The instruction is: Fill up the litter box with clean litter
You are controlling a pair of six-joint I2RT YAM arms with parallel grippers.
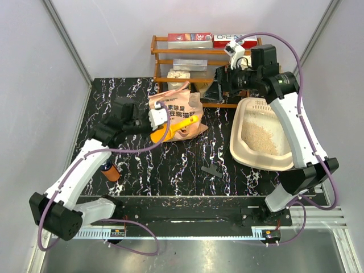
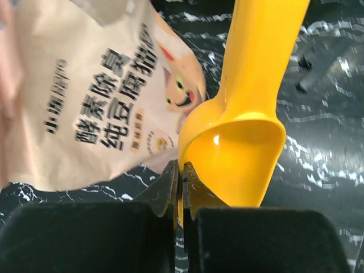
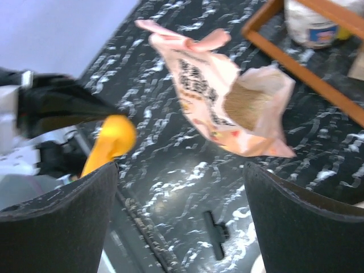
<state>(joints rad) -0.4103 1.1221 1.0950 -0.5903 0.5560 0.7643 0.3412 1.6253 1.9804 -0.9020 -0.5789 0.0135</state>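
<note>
- left gripper (image 2: 181,176) is pinching the yellow scoop (image 2: 239,153), bowl empty: dig deep into the bag (image 1: 176,111) by the back edge
- right gripper (image 3: 182,219) is wide open and could steady it

From where I stand, open bench runs between the litter bag (image 1: 176,111), a yellow scoop (image 1: 170,132) jutting across its front, and the litter box (image 1: 254,160) by the right edge. Only a small black clip (image 1: 212,170) lies there. A wooden rack (image 1: 193,62) walls the far edge.

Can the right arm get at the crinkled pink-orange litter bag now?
Probably yes: the right gripper is open, empty, and faces the crinkled pink-orange plastic bag at its open mouth, with nothing between.
</note>
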